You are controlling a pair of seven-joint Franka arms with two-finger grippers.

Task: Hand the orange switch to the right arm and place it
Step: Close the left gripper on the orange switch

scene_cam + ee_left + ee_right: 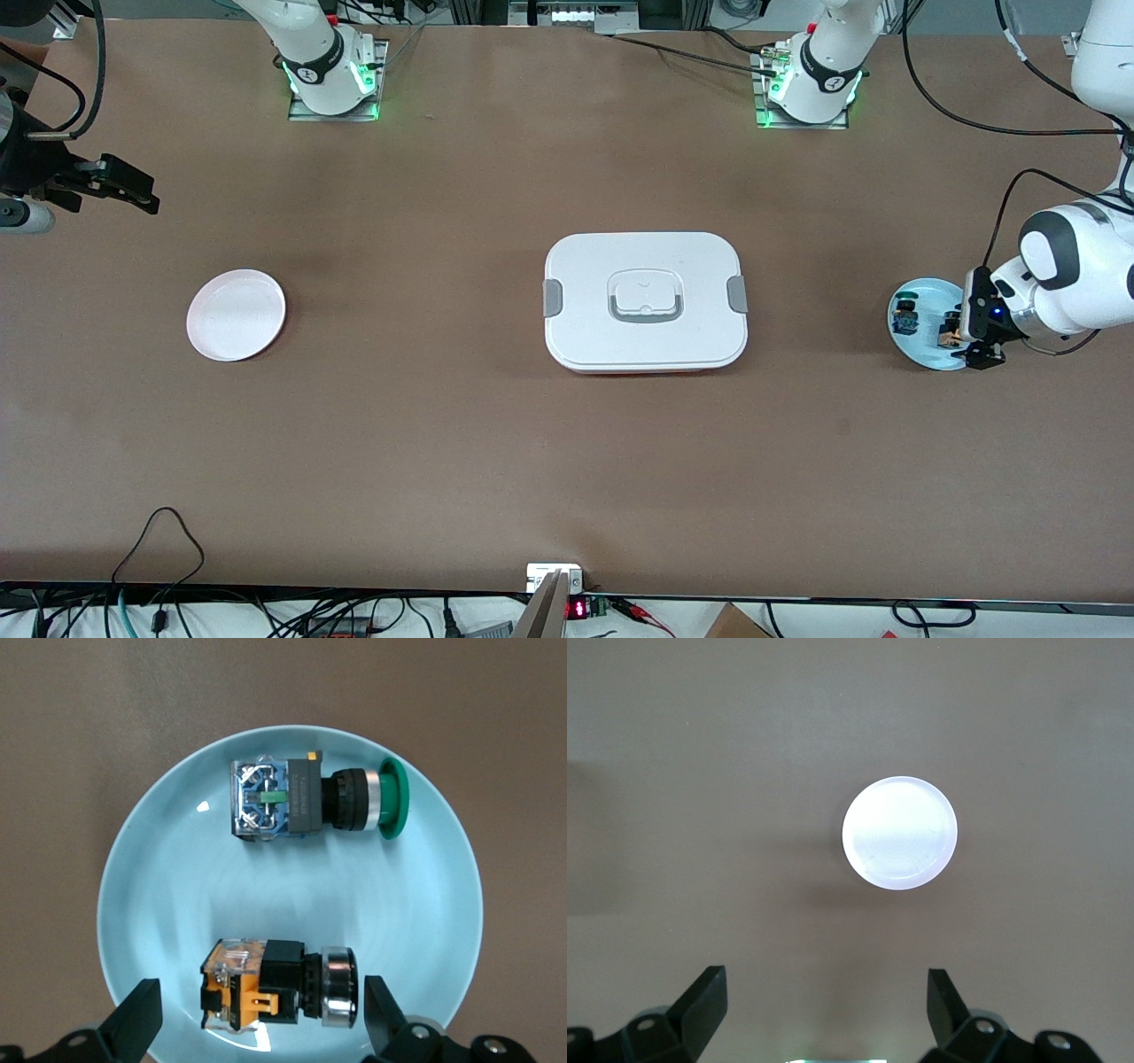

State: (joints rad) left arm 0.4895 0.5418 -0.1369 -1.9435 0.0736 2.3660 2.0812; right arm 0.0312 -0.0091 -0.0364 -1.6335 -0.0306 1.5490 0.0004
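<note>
Step in hand: pickup. Your left gripper (pixel 261 1014) hangs wide open and empty over the pale blue round plate (pixel 159 850), fingers straddling the orange switch (pixel 279 983) lying on it beside a green-capped switch (pixel 314 799). Next, you lower and close. Your right gripper (pixel 120 183) waits open, empty, above the table near the white round plate (pixel 236 315).

A white lidded box (pixel 645 301) is sitting mid-counter (pixel 567 461); a white plate (pixel 236 315) and a blue plate (pixel 921 341) carrying a green-capped switch (pixel 310 800) are lying well apart from the box, toward either end.
</note>
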